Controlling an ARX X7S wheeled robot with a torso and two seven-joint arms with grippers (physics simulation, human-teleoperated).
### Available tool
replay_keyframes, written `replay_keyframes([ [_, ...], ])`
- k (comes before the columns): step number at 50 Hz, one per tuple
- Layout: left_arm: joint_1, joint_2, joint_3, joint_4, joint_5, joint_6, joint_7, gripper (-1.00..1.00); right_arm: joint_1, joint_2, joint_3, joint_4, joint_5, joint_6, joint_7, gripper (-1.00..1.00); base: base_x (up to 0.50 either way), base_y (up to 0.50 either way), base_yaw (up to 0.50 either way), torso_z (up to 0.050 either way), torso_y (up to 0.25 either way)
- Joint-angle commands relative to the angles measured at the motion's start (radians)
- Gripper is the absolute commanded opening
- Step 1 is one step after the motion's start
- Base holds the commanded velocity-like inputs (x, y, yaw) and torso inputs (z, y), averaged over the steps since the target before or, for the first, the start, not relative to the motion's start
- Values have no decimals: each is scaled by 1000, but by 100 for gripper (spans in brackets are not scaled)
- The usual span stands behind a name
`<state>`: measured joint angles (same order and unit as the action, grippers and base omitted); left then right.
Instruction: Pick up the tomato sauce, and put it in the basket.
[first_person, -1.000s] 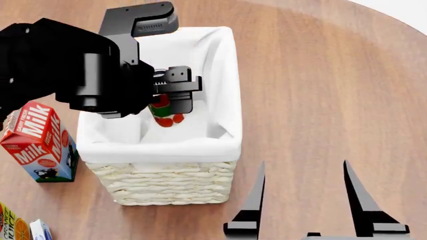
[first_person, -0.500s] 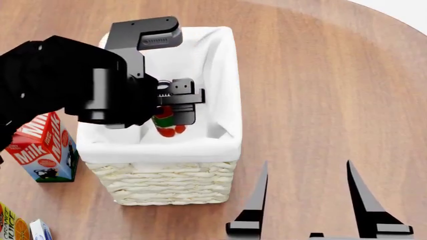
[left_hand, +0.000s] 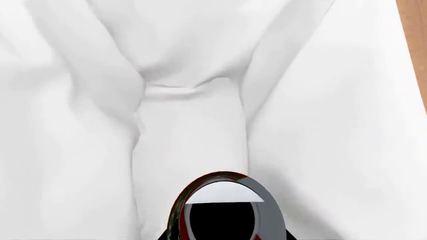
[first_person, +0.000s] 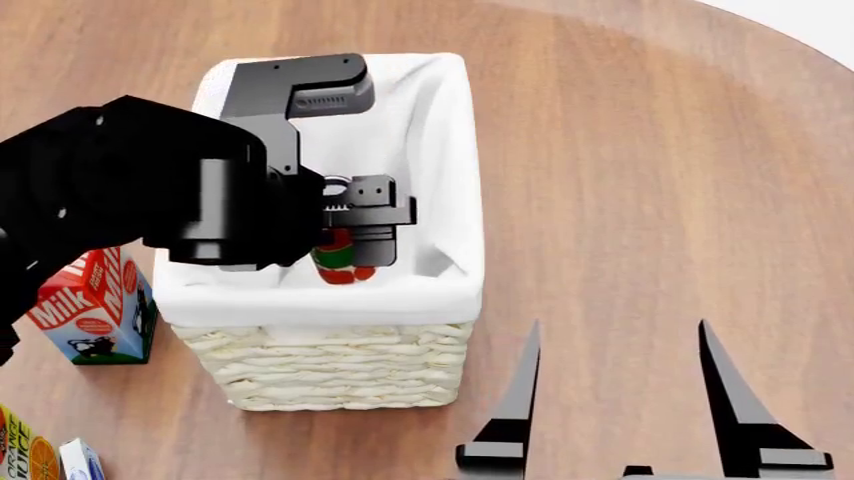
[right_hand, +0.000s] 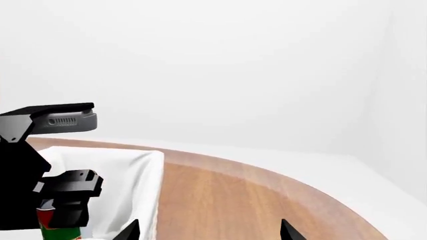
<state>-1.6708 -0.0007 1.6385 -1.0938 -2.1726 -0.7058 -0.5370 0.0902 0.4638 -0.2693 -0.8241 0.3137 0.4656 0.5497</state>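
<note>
My left gripper (first_person: 350, 255) is shut on the tomato sauce (first_person: 336, 260), a small can with a red and green label, and holds it down inside the basket (first_person: 334, 370). The basket is cream-white wicker with a white cloth liner. In the left wrist view the can's silver top (left_hand: 230, 210) fills the near edge, with the white liner (left_hand: 187, 100) close below it. The right wrist view shows the can (right_hand: 59, 231) under the left gripper's fingers, beside the liner (right_hand: 133, 170). My right gripper (first_person: 617, 380) is open and empty over the table, right of the basket's near end.
A red and white milk carton (first_person: 83, 305) stands just left of the basket, partly behind my left arm. Two more cartons (first_person: 40, 455) show at the lower left corner. The round wooden table (first_person: 641, 180) stretches right of the basket.
My left gripper has moved the can lower and nearer inside the basket. The right gripper has barely shifted.
</note>
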Motion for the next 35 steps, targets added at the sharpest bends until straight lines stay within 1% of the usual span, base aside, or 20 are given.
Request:
replay_keyframes([
  [1, 5, 1, -4, 2, 1, 13, -9, -100, -1, 3, 1, 3, 1, -8, 1, 100, 0, 0, 0, 0, 0],
  [16, 13, 1, -4, 2, 30, 23, 6, -100, -1, 5, -5, -3, 1, -2, 7, 100, 0, 0, 0, 0, 0],
  [17, 12, 1, -5, 3, 32, 23, 8, 100, -1, 5, -5, -3, 2, -2, 7, 100, 0, 0, 0, 0, 0],
  [35, -3, 1, -6, 2, 29, 28, 9, 100, 4, 9, -7, -6, 7, 3, 12, 100, 0, 0, 0, 0, 0],
])
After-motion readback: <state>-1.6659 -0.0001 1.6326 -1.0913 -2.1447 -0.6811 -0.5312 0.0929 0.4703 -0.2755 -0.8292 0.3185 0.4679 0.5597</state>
